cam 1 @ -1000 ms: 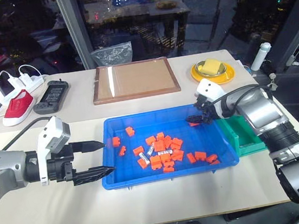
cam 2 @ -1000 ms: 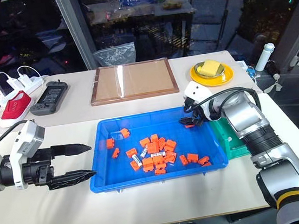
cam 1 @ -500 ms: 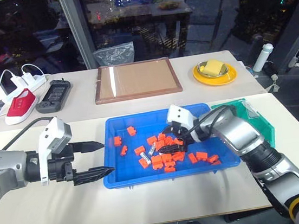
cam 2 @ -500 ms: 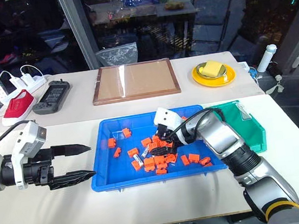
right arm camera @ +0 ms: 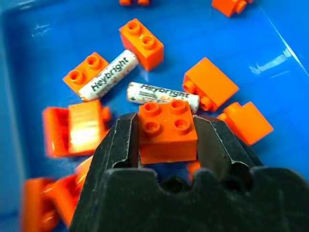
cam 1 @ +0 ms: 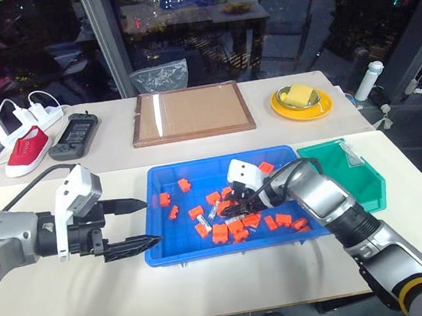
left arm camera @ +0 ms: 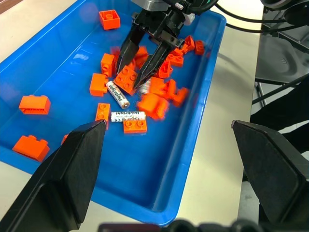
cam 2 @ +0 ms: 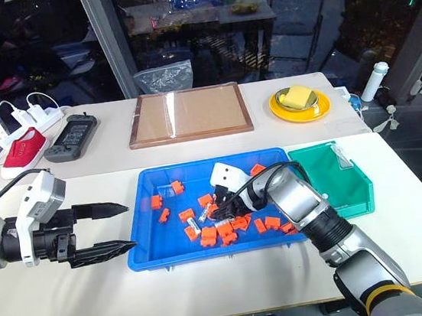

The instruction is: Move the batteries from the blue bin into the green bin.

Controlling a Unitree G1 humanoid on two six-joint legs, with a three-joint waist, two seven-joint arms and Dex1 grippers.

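Observation:
The blue bin (cam 1: 207,252) lies mid-table, strewn with orange blocks. Three silvery batteries (right arm camera: 163,92) (right arm camera: 106,75) rest on its floor among the blocks, also visible as batteries (left arm camera: 117,94) in the left wrist view. My right gripper (cam 1: 231,211) reaches down into the pile, its fingers (right arm camera: 123,140) shut on an orange block (right arm camera: 166,130), with the batteries lying just beyond it. My left gripper (cam 1: 152,221) hovers open and empty by the bin's left rim. The green bin (cam 1: 352,179) stands against the blue bin's right side.
Behind the blue bin lie a wooden-framed brown board (cam 1: 190,113) and a yellow plate (cam 1: 300,101). A red shoe (cam 1: 25,148), a black device (cam 1: 73,135) and a power strip (cam 1: 32,114) sit at the far left. A white bottle (cam 1: 368,79) stands far right.
My right gripper swung left from beside the green bin into the blue bin's pile, sank and closed around an orange block. The left gripper stayed put.

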